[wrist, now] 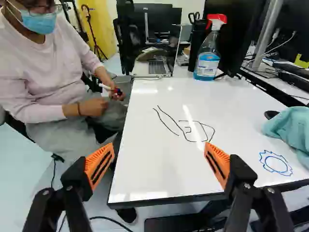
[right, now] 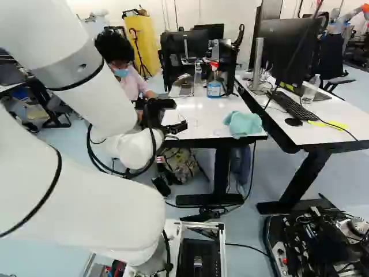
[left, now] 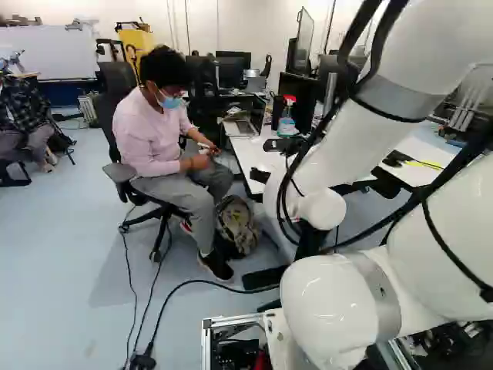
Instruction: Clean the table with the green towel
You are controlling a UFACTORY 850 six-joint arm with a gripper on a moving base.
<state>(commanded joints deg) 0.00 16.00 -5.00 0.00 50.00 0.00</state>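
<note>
The hand (right: 180,114) is released. The counter (wrist: 149,179) bears 1 black drawing (wrist: 195,141), 1 blue drawing (wrist: 276,164) near the towel (wrist: 292,128), and 1 bottle (wrist: 210,47) with a label (wrist: 206,65).

Arm (left: 454,231) is glossy white, rounded tube-like links. Landmark: upper gray band (left: 397,100). Thin black strap (left: 389,116) right beside the band. Thick black cables (left: 380,38) run near the band. Rounded white joint cover (left: 322,208) below it. Big white bulb-shaped joint (left: 327,304) further below the band, with a silver-gray collar (left: 377,293). Well apart from the band: black gripper (right: 180,114), silver screws (wrist: 246,185), orange pads (wrist: 100,164) with dark slots.
</note>
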